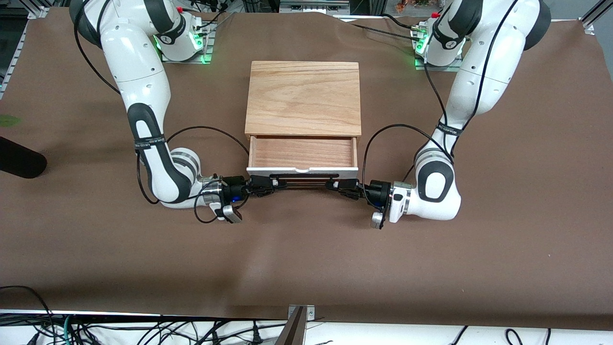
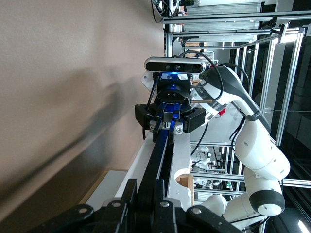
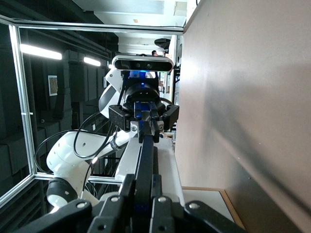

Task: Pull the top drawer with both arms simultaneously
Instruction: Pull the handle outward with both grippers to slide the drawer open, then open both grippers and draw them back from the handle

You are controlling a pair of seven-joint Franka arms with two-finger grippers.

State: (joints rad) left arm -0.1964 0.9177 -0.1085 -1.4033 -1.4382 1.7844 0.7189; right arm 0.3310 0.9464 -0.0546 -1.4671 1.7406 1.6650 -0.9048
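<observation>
**Both grippers on the handle**

Here the left gripper (image 1: 341,185) and right gripper (image 1: 262,184) each pinch an end of the black handle (image 1: 301,181) of the top drawer (image 1: 302,153), which juts partly out of the cabinet (image 1: 303,98) on the brown surface (image 1: 306,258).

The top drawer (image 1: 302,153) is a shallow light-wood tray with a narrow white front panel and a wide black wire handle (image 1: 301,181). It stands partly drawn out toward the front camera, level, its bare wooden floor showing.
</observation>
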